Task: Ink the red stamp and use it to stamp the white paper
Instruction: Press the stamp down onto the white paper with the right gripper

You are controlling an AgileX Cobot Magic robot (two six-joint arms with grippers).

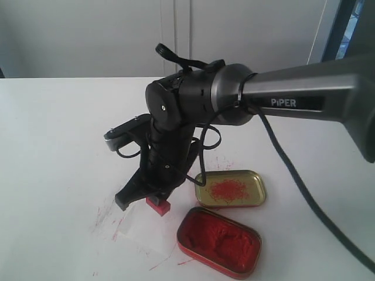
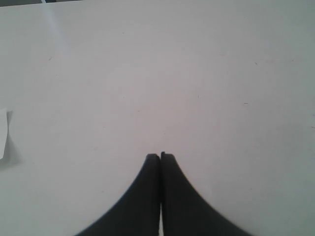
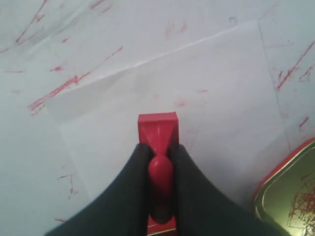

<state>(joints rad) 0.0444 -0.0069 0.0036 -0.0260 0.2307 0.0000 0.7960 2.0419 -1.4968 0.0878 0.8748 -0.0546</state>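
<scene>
My right gripper (image 1: 153, 198) (image 3: 160, 147) is shut on the knobbed handle of the red stamp (image 1: 157, 205) (image 3: 158, 129). It holds the stamp upright with its oblong base facing down over the white paper (image 1: 140, 233) (image 3: 206, 93). Whether the base touches the sheet I cannot tell. The paper lies flat on the table and shows faint red specks. In the left wrist view my left gripper (image 2: 161, 156) is shut with nothing in it, above bare white table. The exterior view does not show the left arm.
The open red ink tin (image 1: 220, 241) sits by the table's front edge, right of the stamp. Its gold lid (image 1: 230, 188) (image 3: 288, 196), smeared red inside, lies just behind it. Red streaks (image 3: 74, 81) mark the table round the paper. The right arm's cable (image 1: 293, 175) hangs to the right of the tins.
</scene>
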